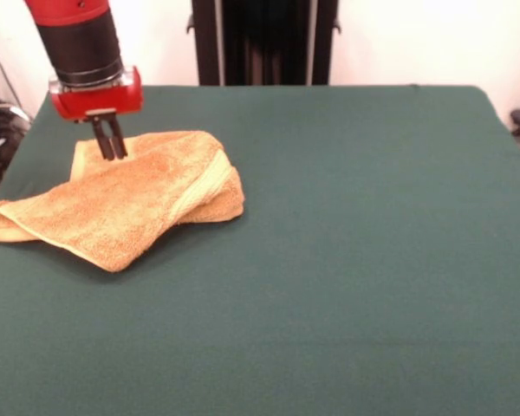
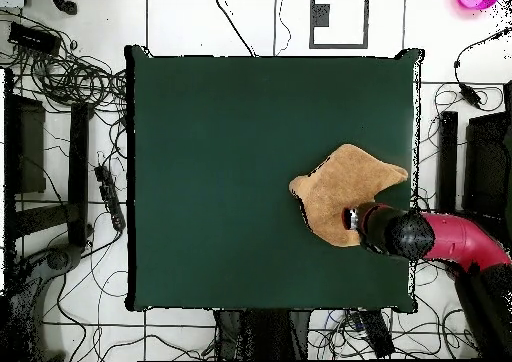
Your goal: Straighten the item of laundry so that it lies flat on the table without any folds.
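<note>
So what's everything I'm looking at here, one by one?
towel: one, golden-orange, folded over itself, near one side edge of the table, a corner reaching that edge.
table: one, dark green cloth top, filling most of the front view.
cables: many, black, on the white tiled floor around the table.
dark column: one, black, behind the table's far edge.
arm: one, red and black, reaching in over the towel.
end effector: one, dark fingers close together under a red block, at the towel's far part; whether it grips cloth is unclear.
</note>
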You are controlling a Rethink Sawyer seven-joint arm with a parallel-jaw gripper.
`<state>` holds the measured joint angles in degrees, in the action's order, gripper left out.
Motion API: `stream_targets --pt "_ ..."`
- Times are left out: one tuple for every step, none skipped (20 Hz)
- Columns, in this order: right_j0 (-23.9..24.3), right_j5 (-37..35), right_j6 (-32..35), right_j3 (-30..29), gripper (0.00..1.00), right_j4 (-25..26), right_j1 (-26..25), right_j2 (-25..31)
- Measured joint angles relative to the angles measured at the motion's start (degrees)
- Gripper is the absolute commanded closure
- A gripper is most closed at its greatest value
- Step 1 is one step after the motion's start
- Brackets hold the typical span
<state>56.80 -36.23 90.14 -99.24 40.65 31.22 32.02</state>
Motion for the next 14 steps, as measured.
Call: stream_targets --pt "-1.23 -1.85 0.0 0.23 1.0 0.55 0.0 -0.22" --pt "-1.96 -3.0 0.0 0.39 1.0 0.83 0.0 -0.33" --pt "-2.72 -4.32 0.0 0.56 1.0 1.08 0.0 -0.41" --pt "-3.48 -5.64 0.0 0.74 1.0 1.33 0.0 -0.5" --pt "-3.94 -6.48 0.0 0.85 1.0 1.45 0.0 -0.54" --pt "-4.4 -7.29 0.0 0.95 1.0 1.54 -0.01 -0.59" --pt "-5.4 -9.09 0.0 1.17 1.0 1.71 -0.03 -0.68" --pt "-5.66 -9.53 0.0 1.23 1.0 1.74 -0.03 -0.7" --pt "-6.59 -11.2 0.0 1.41 1.0 1.91 -0.05 -0.8" --pt "-6.97 -11.92 0.0 1.49 1.0 2.03 -0.06 -0.85" --pt "-7.23 -12.39 0.0 1.55 1.0 2.12 -0.08 -0.89" --pt "-7.67 -13.19 0.0 1.68 1.0 2.33 -0.09 -0.98" --pt "-8.03 -13.88 0.0 1.82 1.0 2.63 -0.09 -1.07" --pt "-8.15 -14.17 0.0 1.89 1.0 2.82 -0.09 -1.1"
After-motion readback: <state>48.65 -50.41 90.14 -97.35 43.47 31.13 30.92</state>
